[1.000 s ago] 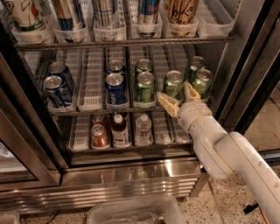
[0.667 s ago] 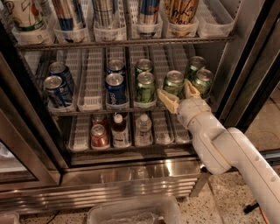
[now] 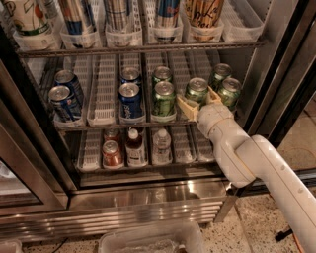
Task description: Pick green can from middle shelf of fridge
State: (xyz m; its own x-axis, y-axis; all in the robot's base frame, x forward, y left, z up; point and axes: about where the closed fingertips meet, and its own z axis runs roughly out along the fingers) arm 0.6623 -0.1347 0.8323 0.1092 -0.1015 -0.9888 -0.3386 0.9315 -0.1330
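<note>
A robot arm [image 3: 266,168] reaches from the near right into the open fridge [image 3: 148,197], its gripper [image 3: 196,98] at the front edge of the middle shelf [image 3: 102,94]. The jaws stand apart, one on each side of a green can [image 3: 197,86] toward the right of the shelf; whether they touch it cannot be told. Other green cans [image 3: 163,98] stand in the lanes just left and right of it, and blue cans [image 3: 131,100] fill lanes farther left. Tall cans [image 3: 117,12] line the rack above, while bottles [image 3: 134,147] and a red can [image 3: 111,153] sit on the rack below. A clear bin [image 3: 148,238] lies on the floor nearest the camera
</note>
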